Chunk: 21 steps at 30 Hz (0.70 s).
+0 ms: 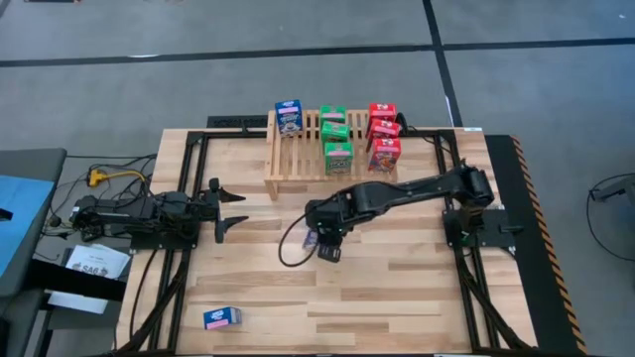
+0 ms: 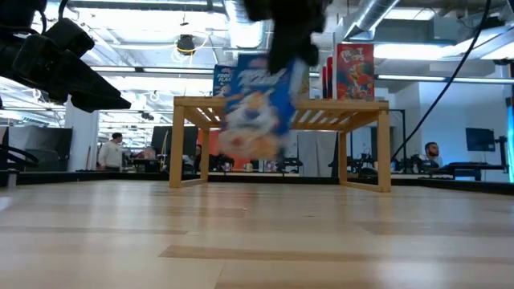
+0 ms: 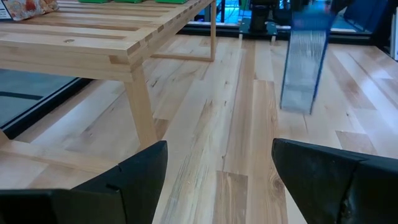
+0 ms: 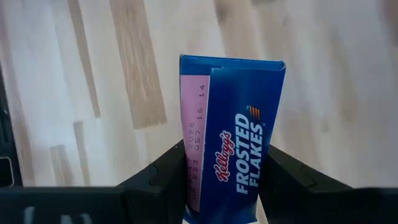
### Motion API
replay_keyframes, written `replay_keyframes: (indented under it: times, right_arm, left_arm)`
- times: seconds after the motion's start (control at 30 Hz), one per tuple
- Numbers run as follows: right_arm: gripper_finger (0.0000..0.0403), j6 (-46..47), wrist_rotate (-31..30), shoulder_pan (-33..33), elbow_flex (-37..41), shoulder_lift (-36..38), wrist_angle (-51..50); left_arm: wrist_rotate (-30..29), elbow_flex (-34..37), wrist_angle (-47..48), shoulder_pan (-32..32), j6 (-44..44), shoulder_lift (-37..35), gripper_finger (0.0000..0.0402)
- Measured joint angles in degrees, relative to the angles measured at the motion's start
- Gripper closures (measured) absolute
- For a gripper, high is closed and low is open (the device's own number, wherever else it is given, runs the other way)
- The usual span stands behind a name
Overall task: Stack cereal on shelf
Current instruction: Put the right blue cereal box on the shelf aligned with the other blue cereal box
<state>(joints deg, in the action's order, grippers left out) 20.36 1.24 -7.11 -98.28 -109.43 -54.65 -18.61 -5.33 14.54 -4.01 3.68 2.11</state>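
The shelf, a low light-wood slatted rack, stands at the table's far middle. On it stand one blue cereal box, three green ones and three red ones. My right gripper is in front of the shelf over mid-table, shut on another blue box. A further blue box lies flat near the table's front left. My left gripper waits open at the table's left, with nothing between its fingers. My right gripper pinches the blue box between its two fingers, one on each broad face, with the narrow side panel toward the wrist camera. The fingers come from above, slanting down, at the box's upper end. The box hangs nearly upright below them, clear of the table.
Bare slats lie in front of the blue box at the shelf's left end. Black frame rails run along the table's sides. A black cable loops beside my right gripper. Bare wood fills the near half.
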Motion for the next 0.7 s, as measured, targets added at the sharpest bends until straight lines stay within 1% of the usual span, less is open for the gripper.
replay_keyframes:
  times: [0.1,0.43,0.53,0.7]
  right_arm:
    - [0.0220,-0.10,0.52,-0.11,0.24,-1.55,-1.65]
    - [0.0219,-0.06,0.44,-0.13,0.13,-2.58,-1.70]
    - [0.0209,-0.04,0.43,-0.13,0.12,-3.53,-1.56]
    - [0.0177,-0.02,0.36,-0.13,0.05,-3.39,-1.09]
  left_arm:
    - [-0.02,0.01,-0.03,0.00,0.00,0.15,0.0123]
    - [-0.04,0.01,-0.06,-0.01,0.00,0.13,0.0123]
    - [-0.02,0.01,-0.03,0.00,0.00,0.13,0.0123]
    - [-0.02,0.01,-0.03,-0.01,0.00,0.13,0.0123]
